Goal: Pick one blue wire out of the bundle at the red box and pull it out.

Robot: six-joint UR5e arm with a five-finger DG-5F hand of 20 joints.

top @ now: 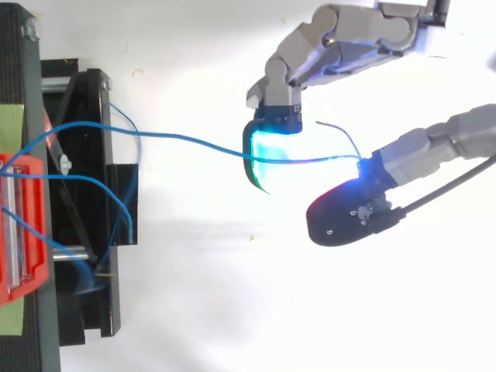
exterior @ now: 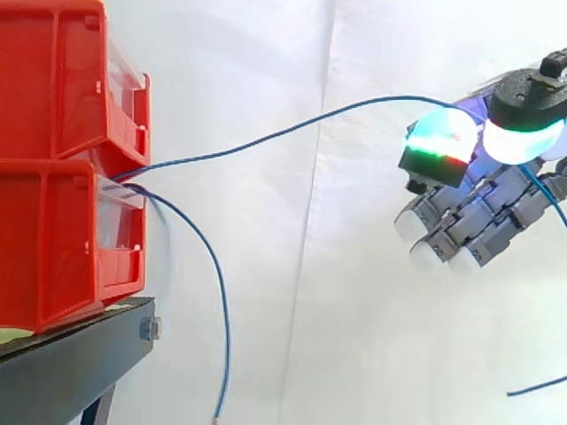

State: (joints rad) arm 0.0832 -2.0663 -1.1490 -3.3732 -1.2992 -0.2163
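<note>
Hand [exterior: 478, 221] mid-air, thumb and fingers [top: 267, 155] pinching the blue wire [exterior: 266, 137].

The red bins [exterior: 62, 239] are hard plastic, slightly glossy, with clear plastic fronts [exterior: 120, 221]. Under the bins, the black stand [exterior: 80, 350] looks like matt metal, its bolt [exterior: 151, 329] shiny. Behind the bins the white curtain [exterior: 310, 310] is matt cloth. The blue wire [exterior: 292, 128] has a smooth plastic coating. Right of the bins, the hand [exterior: 483, 221] is matt grey, its pads [exterior: 523, 142] glossy.

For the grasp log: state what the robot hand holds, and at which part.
The robot hand pinches the thin blue wire between glowing fingertip pads, partway along its length, away from the red plastic bins.
</note>
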